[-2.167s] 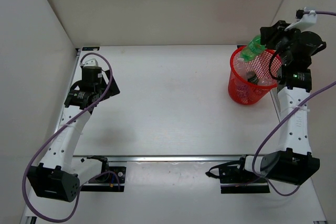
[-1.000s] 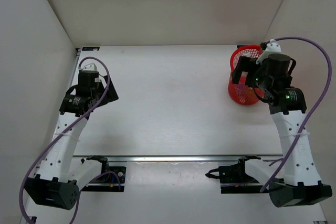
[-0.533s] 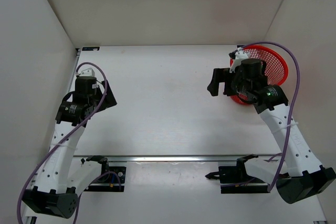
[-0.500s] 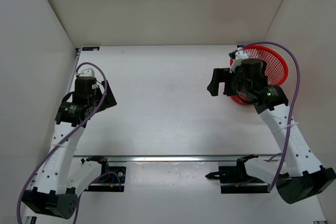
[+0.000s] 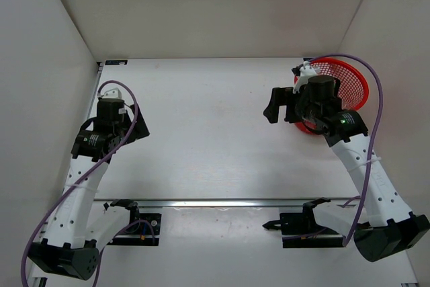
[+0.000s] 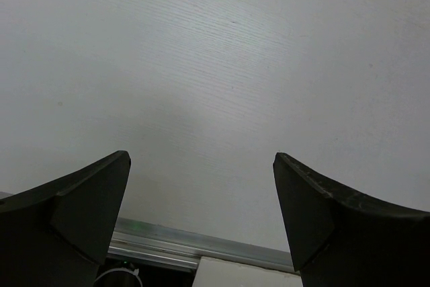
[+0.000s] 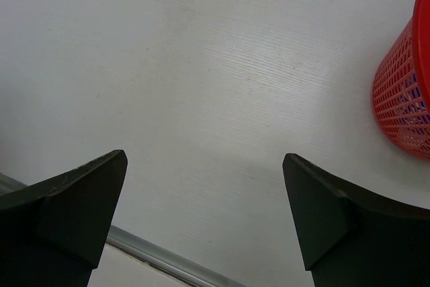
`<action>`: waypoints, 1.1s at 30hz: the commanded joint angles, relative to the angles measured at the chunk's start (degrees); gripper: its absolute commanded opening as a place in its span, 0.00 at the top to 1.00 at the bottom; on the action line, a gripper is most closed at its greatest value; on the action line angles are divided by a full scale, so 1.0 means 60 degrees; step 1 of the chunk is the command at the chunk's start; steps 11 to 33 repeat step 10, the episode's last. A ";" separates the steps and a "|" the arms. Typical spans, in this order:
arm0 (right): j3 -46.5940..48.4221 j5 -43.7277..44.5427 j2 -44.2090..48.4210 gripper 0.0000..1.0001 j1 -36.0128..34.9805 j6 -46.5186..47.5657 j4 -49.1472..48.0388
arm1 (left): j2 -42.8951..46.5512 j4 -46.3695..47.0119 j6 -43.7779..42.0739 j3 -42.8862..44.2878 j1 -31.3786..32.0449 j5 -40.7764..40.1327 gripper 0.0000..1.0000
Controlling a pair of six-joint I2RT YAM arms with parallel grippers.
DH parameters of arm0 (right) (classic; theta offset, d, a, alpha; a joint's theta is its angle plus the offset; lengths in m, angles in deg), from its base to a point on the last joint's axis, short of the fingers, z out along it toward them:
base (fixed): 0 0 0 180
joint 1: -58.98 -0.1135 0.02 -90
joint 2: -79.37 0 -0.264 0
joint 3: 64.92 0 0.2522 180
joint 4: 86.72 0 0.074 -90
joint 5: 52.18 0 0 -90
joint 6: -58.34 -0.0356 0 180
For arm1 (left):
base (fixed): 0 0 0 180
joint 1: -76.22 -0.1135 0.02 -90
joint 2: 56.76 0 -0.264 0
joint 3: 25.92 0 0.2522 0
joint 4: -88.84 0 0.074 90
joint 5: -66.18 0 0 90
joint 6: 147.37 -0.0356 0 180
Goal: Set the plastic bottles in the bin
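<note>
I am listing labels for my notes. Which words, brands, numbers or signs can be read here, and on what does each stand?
None can be read. The red bin and the table bear no text; what lies behind the bin's mesh is too hidden to read.

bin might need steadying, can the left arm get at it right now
Probably not: the left gripper is open at the table's left side, while the red mesh bin stands in the far right corner, right arm beside it.

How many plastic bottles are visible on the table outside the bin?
0. None shows on the table; any inside the bin cannot be made out from these views.
</note>
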 commanded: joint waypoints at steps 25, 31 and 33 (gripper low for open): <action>-0.0053 -0.0061 -0.0001 0.01 -0.0098 0.0040 -0.0122 | 0.0036 -0.0050 0.0038 0.0376 0.0062 -0.0050 0.01; -0.0053 -0.0061 -0.0001 0.01 -0.0098 0.0040 -0.0122 | 0.0036 -0.0050 0.0038 0.0376 0.0062 -0.0050 0.01; -0.0053 -0.0061 -0.0001 0.01 -0.0098 0.0040 -0.0122 | 0.0036 -0.0050 0.0038 0.0376 0.0062 -0.0050 0.01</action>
